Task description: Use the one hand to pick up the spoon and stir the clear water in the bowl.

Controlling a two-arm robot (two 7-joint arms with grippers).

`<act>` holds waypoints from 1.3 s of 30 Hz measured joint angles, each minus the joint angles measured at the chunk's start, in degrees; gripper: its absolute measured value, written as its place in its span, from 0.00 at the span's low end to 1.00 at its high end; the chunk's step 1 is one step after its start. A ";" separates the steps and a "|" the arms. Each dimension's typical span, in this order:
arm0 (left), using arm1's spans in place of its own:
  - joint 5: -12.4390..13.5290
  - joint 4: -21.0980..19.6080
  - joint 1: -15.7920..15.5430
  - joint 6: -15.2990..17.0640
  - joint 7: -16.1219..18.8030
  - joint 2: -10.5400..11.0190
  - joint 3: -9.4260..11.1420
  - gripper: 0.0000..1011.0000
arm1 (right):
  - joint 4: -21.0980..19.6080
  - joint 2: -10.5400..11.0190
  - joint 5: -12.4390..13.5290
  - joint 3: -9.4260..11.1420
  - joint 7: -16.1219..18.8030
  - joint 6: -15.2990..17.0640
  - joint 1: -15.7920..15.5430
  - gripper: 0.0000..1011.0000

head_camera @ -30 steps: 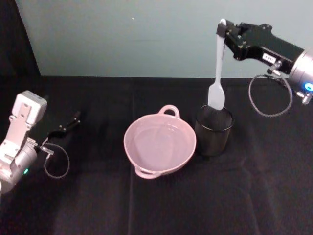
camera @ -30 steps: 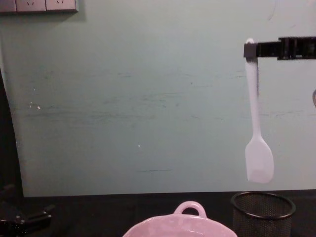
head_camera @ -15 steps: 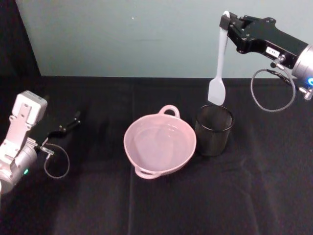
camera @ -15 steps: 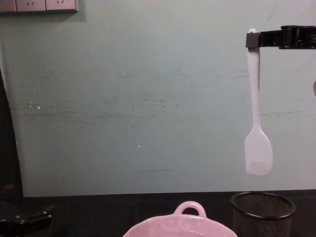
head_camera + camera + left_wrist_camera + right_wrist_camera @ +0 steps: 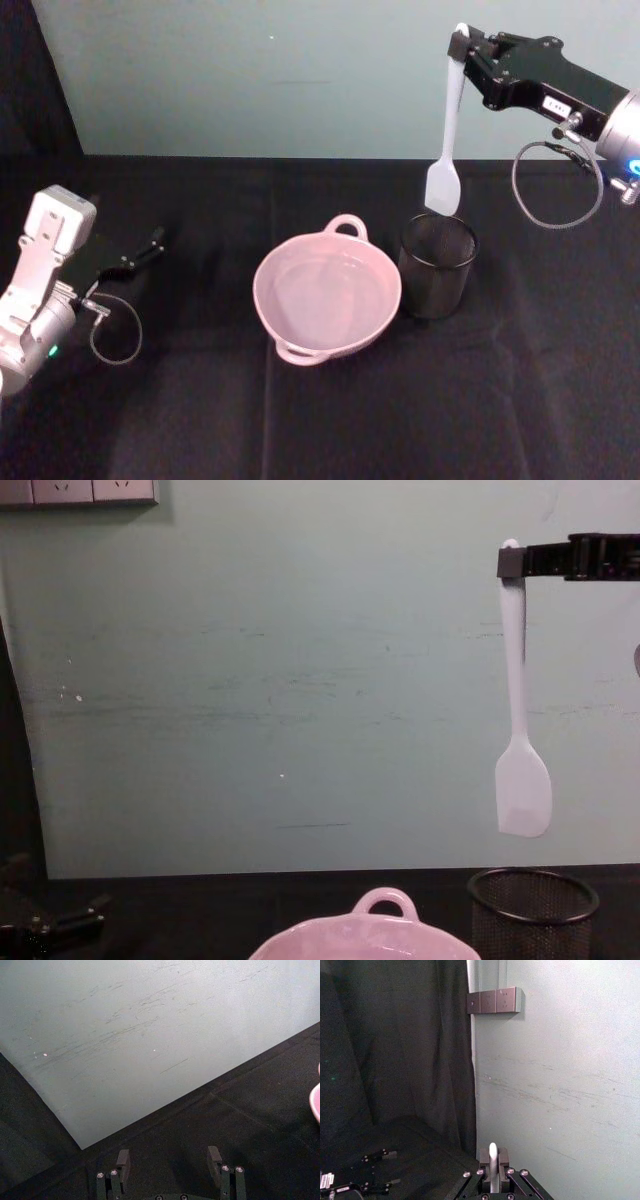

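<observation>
The hand (image 5: 462, 44) pinches the spoon (image 5: 444, 150) by its handle tip; the blade hangs straight below, over the mesh cup (image 5: 437, 268). The bowl (image 5: 258, 290) sits below and left of it, its water (image 5: 325, 290) barely discernible. The left gripper (image 5: 168, 1153) lies far left, fingers apart.

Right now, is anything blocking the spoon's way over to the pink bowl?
Nothing visible does. The spoon hangs from the right tool, blade clear above the mesh cup; the bowl sits open beside it. Left tool parked far off.
</observation>
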 joint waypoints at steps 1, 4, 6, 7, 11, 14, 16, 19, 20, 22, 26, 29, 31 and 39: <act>0.00 0.00 0.00 0.00 0.00 0.00 0.00 1.00 | 0.00 0.00 0.00 -0.01 0.00 0.00 0.00 0.10; 0.00 0.00 0.00 0.00 0.00 0.00 0.00 1.00 | 0.01 0.00 -0.02 -0.01 0.03 0.02 0.00 0.10; 0.00 0.00 0.00 0.00 0.00 0.00 0.00 1.00 | 0.01 0.00 -0.03 -0.02 0.04 0.03 0.00 0.10; 0.00 0.00 0.00 0.00 0.00 0.00 0.00 1.00 | 0.01 0.00 -0.05 -0.02 0.05 0.03 0.00 0.10; 0.00 0.00 0.00 0.00 0.00 0.00 0.00 1.00 | 0.01 0.00 -0.05 -0.02 0.06 0.05 0.00 0.10; 0.00 0.00 0.00 0.00 0.00 0.00 0.00 1.00 | 0.01 0.00 -0.05 -0.02 0.08 0.06 0.00 0.10; 0.00 0.00 0.00 0.00 0.00 0.00 0.00 1.00 | 0.03 -0.03 -0.06 -0.09 0.07 0.05 0.04 0.10; 0.00 0.00 0.00 0.00 0.00 0.00 0.00 1.00 | 0.30 -0.88 -0.17 -0.98 0.15 -0.47 0.50 0.10; 0.00 0.00 0.00 0.00 0.00 0.00 0.00 1.00 | 0.46 -1.17 -0.17 -1.26 0.27 -0.64 0.70 0.10; 0.00 0.00 0.00 0.00 0.00 0.00 0.00 1.00 | 1.20 -2.42 -0.35 -2.58 0.95 -1.16 1.62 0.10; 0.00 0.00 0.00 0.00 0.00 0.00 0.00 1.00 | 3.65 -5.15 -1.12 -5.63 2.64 -2.13 3.82 0.10; 0.00 0.00 0.00 0.00 0.00 0.00 0.00 1.00 | 6.82 -7.57 -2.01 -8.21 4.60 -3.69 5.70 0.10; 0.00 0.00 0.00 0.00 0.00 0.00 0.00 1.00 | 9.65 -9.19 -2.81 -9.90 6.16 -5.06 6.97 0.10; 0.00 0.00 0.00 0.00 0.00 0.00 0.00 1.00 | 16.40 -12.58 -5.59 -13.76 9.42 -9.23 7.59 0.10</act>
